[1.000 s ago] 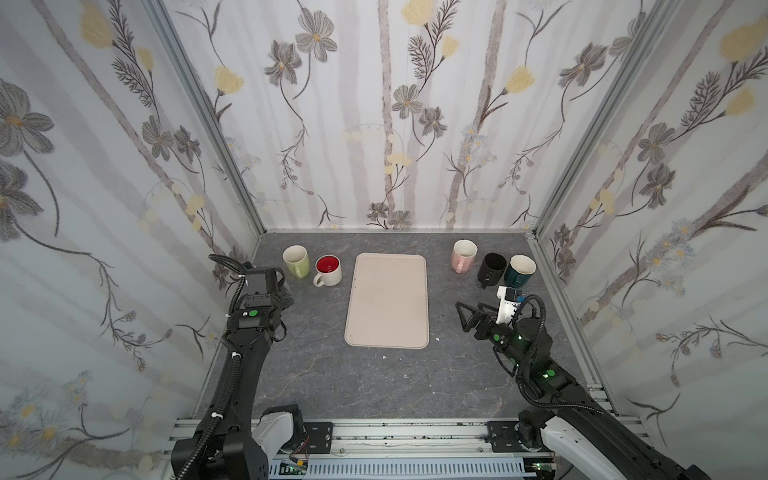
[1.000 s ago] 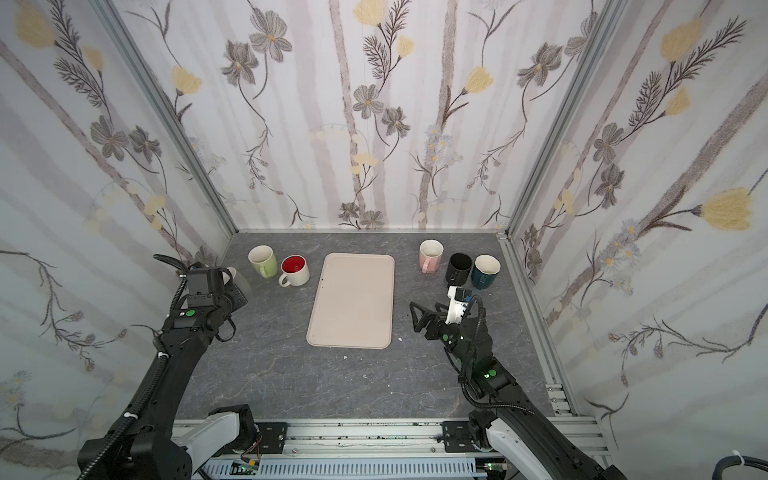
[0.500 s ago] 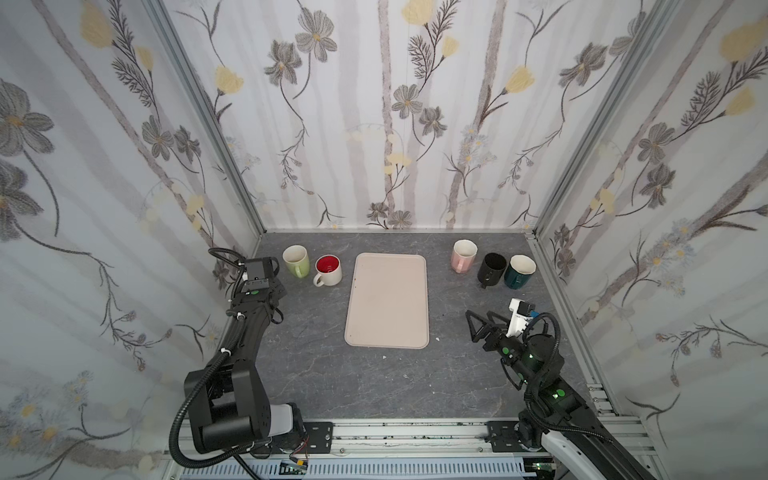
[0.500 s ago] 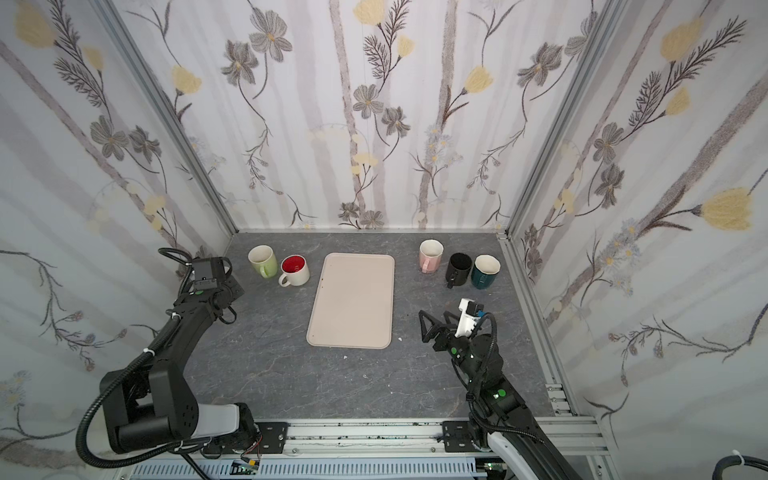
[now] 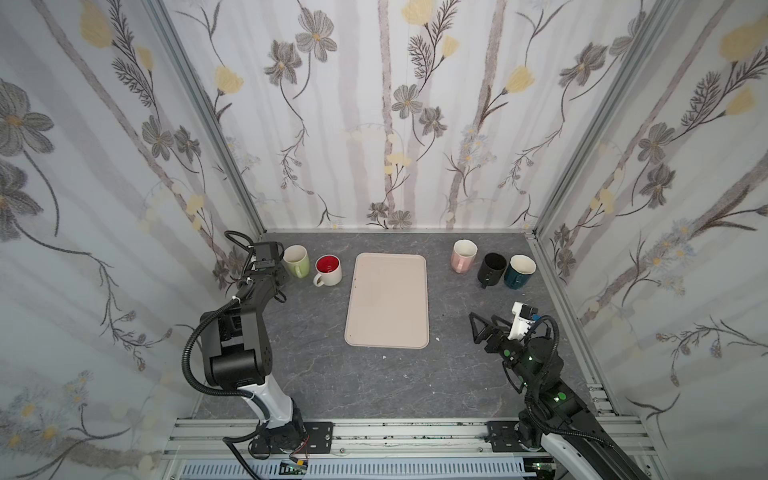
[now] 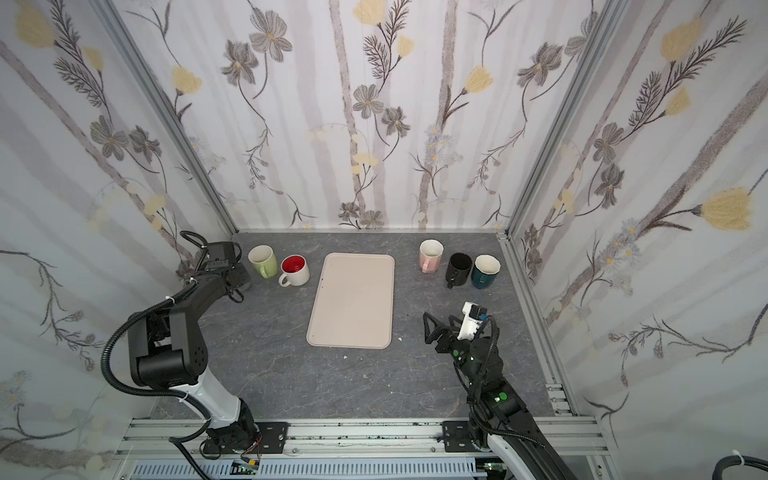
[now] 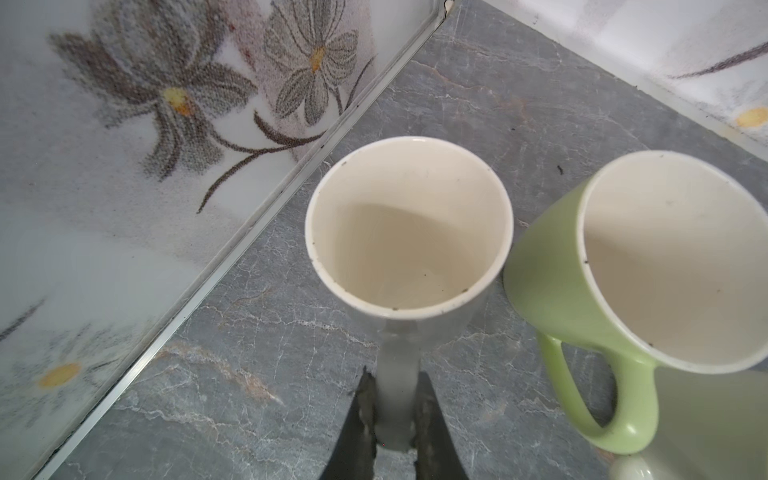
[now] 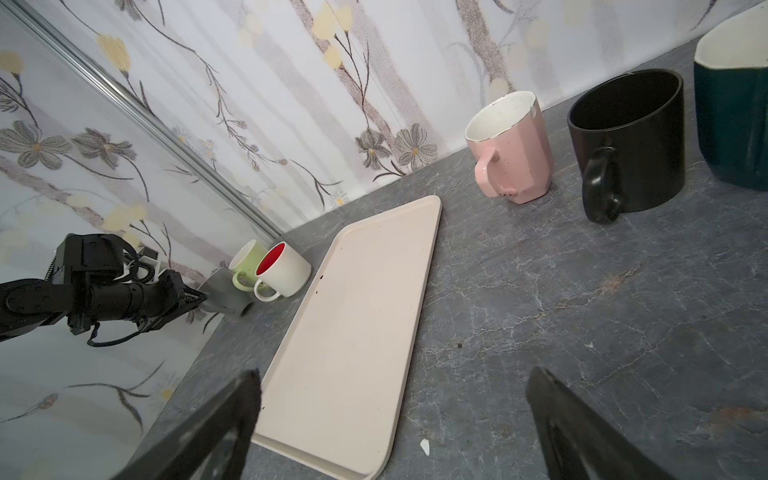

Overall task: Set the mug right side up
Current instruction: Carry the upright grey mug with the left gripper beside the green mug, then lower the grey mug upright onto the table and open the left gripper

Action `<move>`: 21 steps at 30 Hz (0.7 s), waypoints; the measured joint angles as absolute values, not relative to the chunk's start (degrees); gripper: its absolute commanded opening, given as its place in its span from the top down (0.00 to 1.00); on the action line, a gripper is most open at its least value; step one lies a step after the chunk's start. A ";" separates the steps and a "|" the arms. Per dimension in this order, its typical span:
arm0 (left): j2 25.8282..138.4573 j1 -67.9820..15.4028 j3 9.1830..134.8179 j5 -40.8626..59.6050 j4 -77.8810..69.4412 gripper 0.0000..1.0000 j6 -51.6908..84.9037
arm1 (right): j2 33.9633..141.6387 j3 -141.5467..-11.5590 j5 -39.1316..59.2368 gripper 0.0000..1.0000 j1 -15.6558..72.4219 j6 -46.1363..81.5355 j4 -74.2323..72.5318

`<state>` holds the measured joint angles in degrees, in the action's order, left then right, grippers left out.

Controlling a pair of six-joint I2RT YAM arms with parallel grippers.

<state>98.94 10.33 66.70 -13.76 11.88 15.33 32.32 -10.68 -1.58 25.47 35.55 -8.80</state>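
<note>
The mug (image 7: 409, 232), grey outside and cream inside, stands mouth up by the left wall, close beside a green mug (image 7: 648, 266). My left gripper (image 7: 395, 376) is shut on its grey handle (image 7: 397, 399), one finger on each side. The right wrist view shows the grey mug (image 8: 222, 291) at the tip of the left gripper (image 8: 201, 296). In both top views the left wrist hides this mug. My right gripper (image 8: 395, 374) hangs open and empty over the table at the right (image 5: 478, 328), far from the mug.
A beige tray (image 5: 388, 299) lies in the middle. A white mug with a red inside (image 5: 328, 270) stands next to the green mug (image 5: 296, 259). Pink (image 5: 463, 255), black (image 5: 492, 268) and teal (image 5: 519, 270) mugs stand at the back right. Walls close in on three sides.
The left gripper has moved toward the back left corner, still shut, and its arm has stretched out. The right gripper has drawn back a little toward the front right, still open.
</note>
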 measured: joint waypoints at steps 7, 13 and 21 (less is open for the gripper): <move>100.88 10.22 66.94 -14.11 9.02 0.81 14.96 | 37.32 -11.38 -2.57 0.00 25.10 35.57 -8.51; 100.03 9.04 66.08 -14.09 8.62 0.32 14.76 | 40.01 -11.94 -3.03 0.00 24.97 35.97 -9.72; 98.63 5.65 64.93 -14.96 8.62 0.00 13.45 | 40.38 -13.08 -2.98 0.00 24.56 35.86 -10.96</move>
<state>98.63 5.65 64.93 -14.96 8.62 13.45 40.38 -13.08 -2.98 24.56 35.86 -10.96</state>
